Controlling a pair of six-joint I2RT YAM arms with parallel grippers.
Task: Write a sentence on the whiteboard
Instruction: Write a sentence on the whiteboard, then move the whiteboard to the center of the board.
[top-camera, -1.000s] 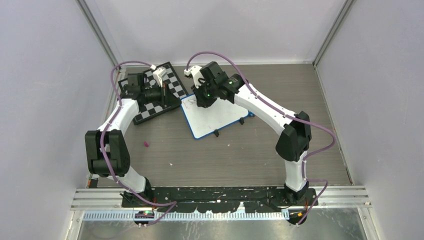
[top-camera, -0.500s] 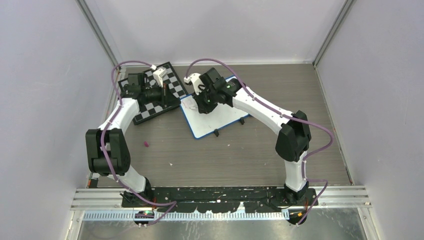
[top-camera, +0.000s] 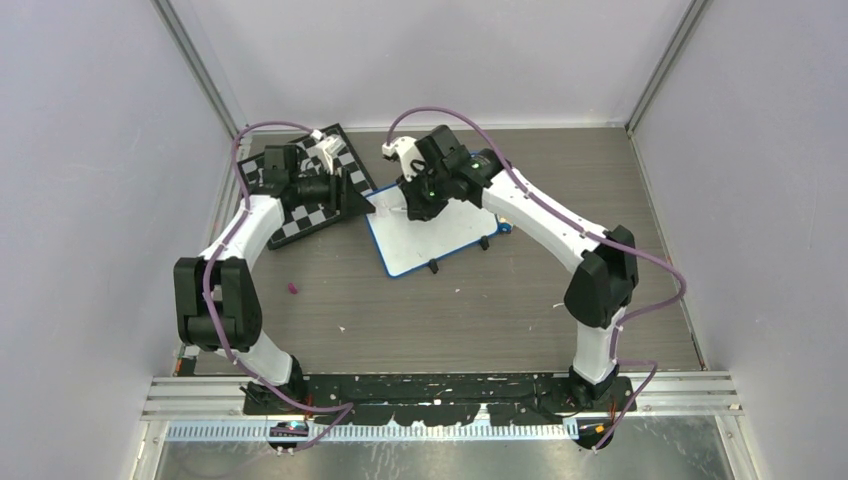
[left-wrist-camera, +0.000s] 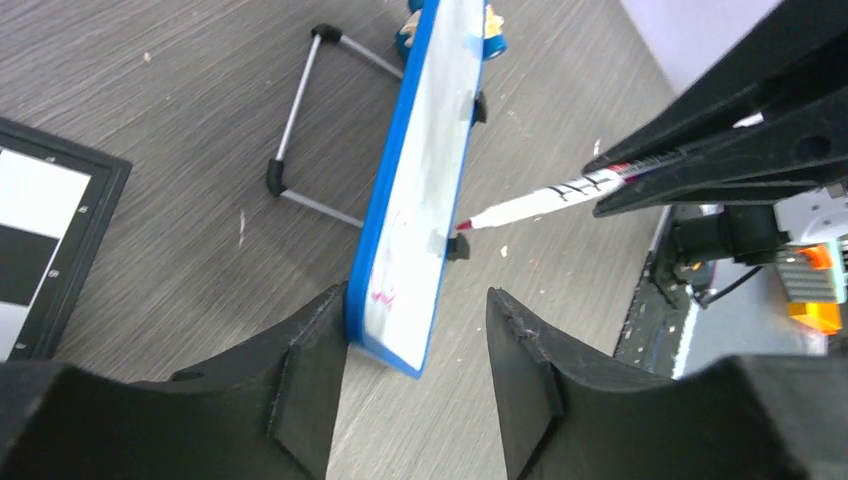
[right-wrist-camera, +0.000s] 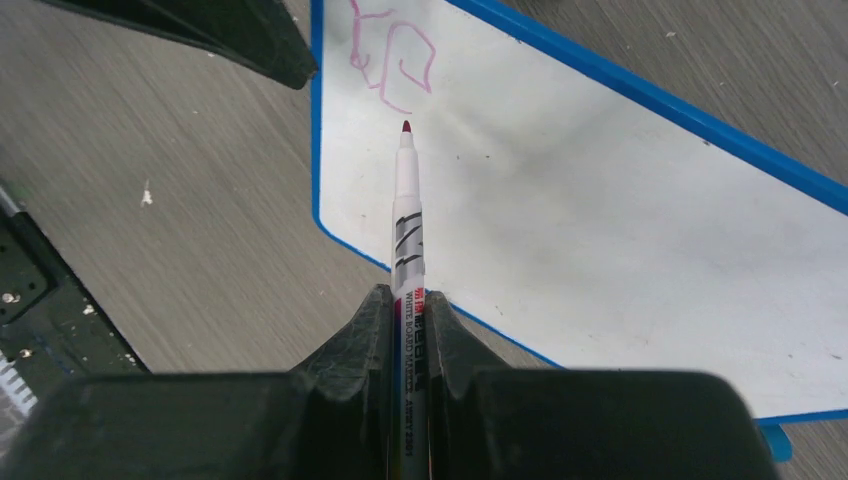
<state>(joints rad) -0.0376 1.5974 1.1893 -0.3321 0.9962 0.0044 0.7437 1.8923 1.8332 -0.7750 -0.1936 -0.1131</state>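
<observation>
Table (top-camera: 480, 310): whiteboard (top-camera: 440, 240), chessboard (top-camera: 300, 222), maybe pink scrap (top-camera: 292, 289)

- A black-and-white checkered chessboard (top-camera: 303, 222) in a black frame lies askew at the far left of the grey wood-grain worktop (top-camera: 480, 300).
- A small purple scrap (top-camera: 292, 288) lies nearer, apart from the chessboard.
- White specks (top-camera: 341, 328) dot the worktop.

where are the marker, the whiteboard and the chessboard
marker (right-wrist-camera: 405, 180), right wrist view, on its white barrel
whiteboard (right-wrist-camera: 620, 230), right wrist view, on its bare white surface
chessboard (left-wrist-camera: 30, 195), left wrist view, on a white square
</observation>
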